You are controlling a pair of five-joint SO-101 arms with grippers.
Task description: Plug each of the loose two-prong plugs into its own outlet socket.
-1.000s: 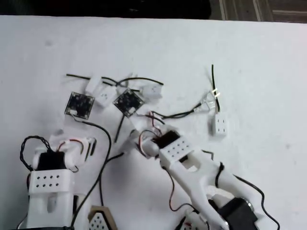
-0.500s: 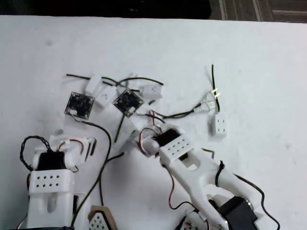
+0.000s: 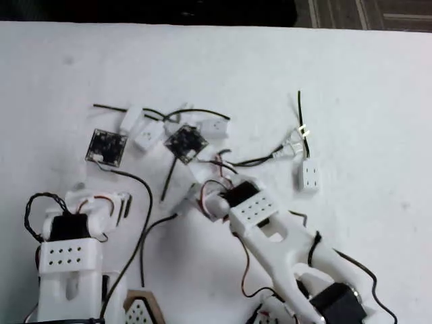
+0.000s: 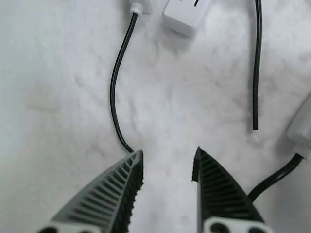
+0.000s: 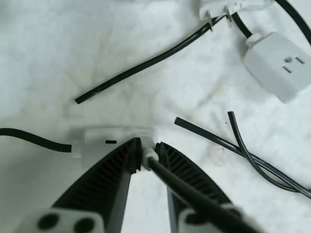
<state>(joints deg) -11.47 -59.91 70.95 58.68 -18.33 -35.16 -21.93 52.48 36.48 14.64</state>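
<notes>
My right gripper [image 5: 146,148] is shut on a small white two-prong plug [image 5: 148,156] whose black cord runs back over the fingers. The plug's front is pressed against a white outlet socket [image 5: 104,141] lying on the table. In the high view this gripper [image 3: 192,196] sits near the table's middle. Another loose plug [image 3: 299,137] with bare prongs lies to the right, above a white socket [image 3: 310,175]. My left gripper [image 4: 167,165] is open over bare table, with a white socket [image 4: 187,14] ahead of it. In the high view it [image 3: 124,204] is at the lower left.
More white sockets [image 3: 148,135] [image 3: 214,126] lie in a tangle of black cords [image 3: 196,113] behind the grippers. A cut cord end [image 4: 256,63] lies near the left gripper. The white table [image 3: 378,88] spreads to the right.
The right arm has shifted slightly up and right with the plug. The two black camera boards on the arms have moved with them. The left arm has shifted slightly left.
</notes>
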